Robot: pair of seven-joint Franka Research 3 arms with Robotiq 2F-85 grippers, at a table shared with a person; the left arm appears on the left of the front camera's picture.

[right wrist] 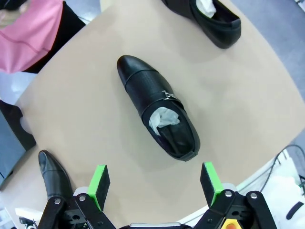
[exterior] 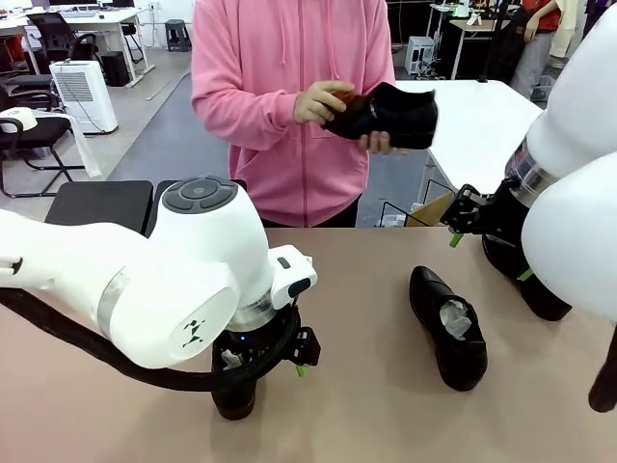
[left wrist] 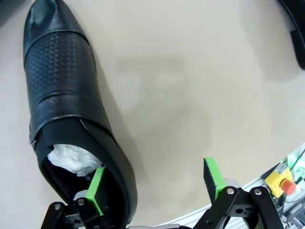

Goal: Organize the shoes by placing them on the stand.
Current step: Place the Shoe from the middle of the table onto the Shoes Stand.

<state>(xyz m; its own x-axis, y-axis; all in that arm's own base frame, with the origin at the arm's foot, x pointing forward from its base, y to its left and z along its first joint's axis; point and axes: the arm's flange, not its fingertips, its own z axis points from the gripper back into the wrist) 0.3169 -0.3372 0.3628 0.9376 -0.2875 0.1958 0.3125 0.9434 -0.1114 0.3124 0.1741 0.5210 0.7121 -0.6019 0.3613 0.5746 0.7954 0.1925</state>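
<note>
One black shoe [exterior: 448,328] with white paper inside lies on the table right of centre. A second shoe [left wrist: 66,109] lies under my left gripper [left wrist: 155,186], which is open, with one pad over the heel opening and the other beside the shoe. In the front view this left gripper [exterior: 265,376] points down at the near edge. My right gripper [exterior: 490,253] is open above a third shoe [exterior: 540,289]. From the right wrist, my right gripper [right wrist: 155,183] hangs high over a buckled shoe [right wrist: 157,112]. The person holds another shoe [exterior: 381,116] in both hands. The black stand [exterior: 101,204] sits far left.
The person in a pink hoodie [exterior: 280,87] stands at the far side. The tan table [exterior: 386,405] has bare room between the shoes. A rounded table edge [right wrist: 267,43] is near the right arm, and cables and a red stop button [left wrist: 286,183] lie past the near edge.
</note>
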